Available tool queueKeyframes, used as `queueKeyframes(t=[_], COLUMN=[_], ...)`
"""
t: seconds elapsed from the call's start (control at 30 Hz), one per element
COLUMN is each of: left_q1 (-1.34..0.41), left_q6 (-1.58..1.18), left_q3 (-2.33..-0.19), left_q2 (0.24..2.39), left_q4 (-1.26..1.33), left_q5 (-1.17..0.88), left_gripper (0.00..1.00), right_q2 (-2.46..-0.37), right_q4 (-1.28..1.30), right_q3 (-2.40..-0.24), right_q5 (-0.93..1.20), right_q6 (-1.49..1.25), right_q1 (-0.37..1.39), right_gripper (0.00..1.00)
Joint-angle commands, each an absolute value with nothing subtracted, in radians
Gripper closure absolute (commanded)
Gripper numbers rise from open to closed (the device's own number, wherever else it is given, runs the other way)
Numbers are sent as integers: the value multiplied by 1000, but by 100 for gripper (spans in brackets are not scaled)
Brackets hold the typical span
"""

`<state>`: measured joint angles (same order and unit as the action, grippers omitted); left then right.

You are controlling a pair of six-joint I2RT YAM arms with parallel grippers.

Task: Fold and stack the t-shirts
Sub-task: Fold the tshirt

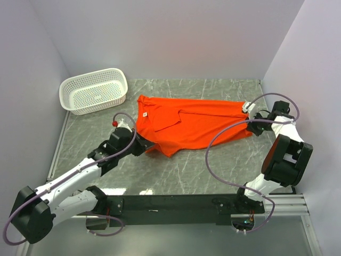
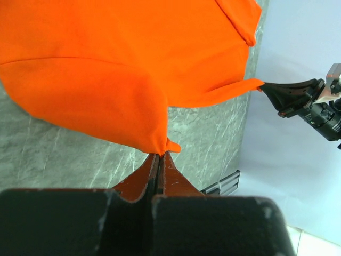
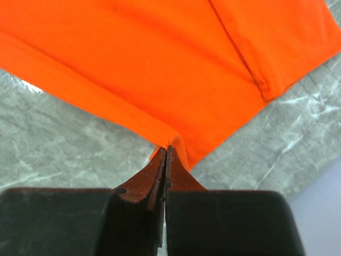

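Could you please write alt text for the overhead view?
An orange t-shirt lies stretched across a marble table, pinched at its left end by the left claw and at its right end by the right claw. A white basket sits at the far left.

The top external camera looks down from above the near edge of the table (image 1: 176, 170) and takes in all of it. Each wrist camera sits close behind its own fingers, the left fingers (image 2: 143, 178) and the right fingers (image 3: 152, 178). They face the t-shirt (image 2: 106, 80) from opposite ends, and all three views share it.
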<state>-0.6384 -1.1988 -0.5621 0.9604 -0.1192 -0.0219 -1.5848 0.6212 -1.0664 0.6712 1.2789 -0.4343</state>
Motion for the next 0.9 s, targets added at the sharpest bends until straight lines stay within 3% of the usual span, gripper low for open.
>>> queueKeyframes(t=[0.0,0.53,0.87], left_q1=[-623,-497,-437], left_q6=[-1177,-1129,-1052], left_q3=[-614,-672,-830], left_q2=[994,1163,1342], left_q4=[-55,-6,21], left_q5=[-75,-204,-267], left_gripper=[100,100,100], right_q2=[-1603,-1686,-1732], right_q4=[557,480,465], right_q3=[-1112,-1170,-1187], right_q5=[672,604,575], right_q6=[1230,1123,1089], right_q1=[-411,-368,-364], right_gripper=[100,100,100])
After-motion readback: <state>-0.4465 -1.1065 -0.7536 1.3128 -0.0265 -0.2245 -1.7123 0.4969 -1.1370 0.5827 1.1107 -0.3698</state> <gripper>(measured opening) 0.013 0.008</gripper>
